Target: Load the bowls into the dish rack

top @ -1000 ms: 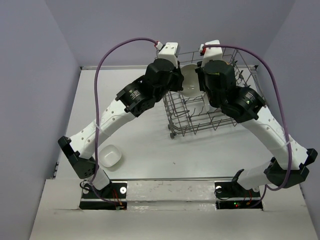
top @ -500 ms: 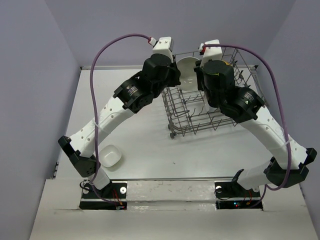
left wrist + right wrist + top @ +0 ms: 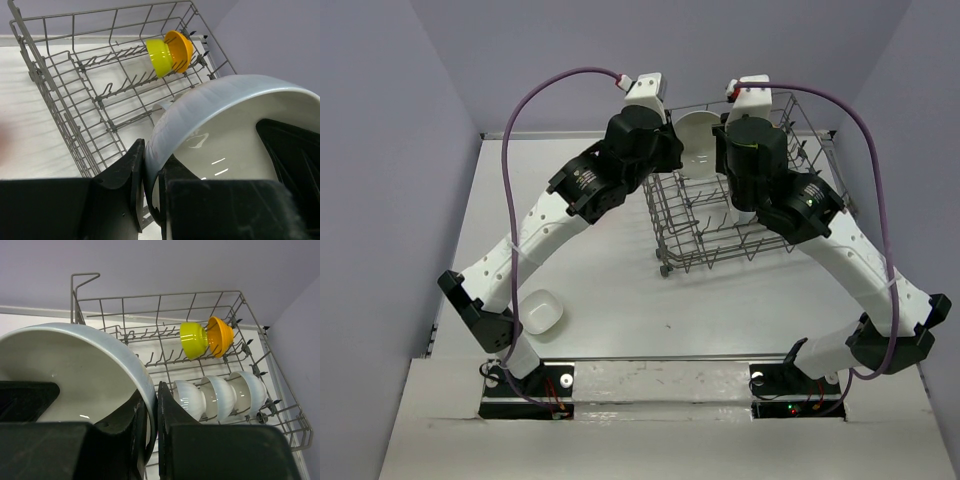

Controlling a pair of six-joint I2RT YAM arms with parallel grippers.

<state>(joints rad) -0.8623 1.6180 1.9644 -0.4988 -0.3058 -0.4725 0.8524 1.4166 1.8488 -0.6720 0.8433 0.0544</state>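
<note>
A white bowl (image 3: 698, 143) hangs above the back left corner of the grey wire dish rack (image 3: 672, 249), held from both sides. My left gripper (image 3: 150, 161) is shut on one side of its rim (image 3: 200, 107). My right gripper (image 3: 153, 401) is shut on the opposite side of that rim (image 3: 107, 345). Inside the rack, a lime green bowl (image 3: 193, 340) and an orange bowl (image 3: 220, 336) stand on edge at the back, with three white bowls (image 3: 218, 396) in a row in front of them. Another white bowl (image 3: 541, 311) lies on the table by the left arm's base.
The rack's tall grid walls (image 3: 35, 75) and upright prongs (image 3: 122, 85) lie below and beside the held bowl. Purple cables (image 3: 535, 110) arch over both arms. The back wall stands just behind the rack.
The left arm has kept the white bowl over the rack's corner. The right gripper's jaws have closed onto the bowl's other rim.
</note>
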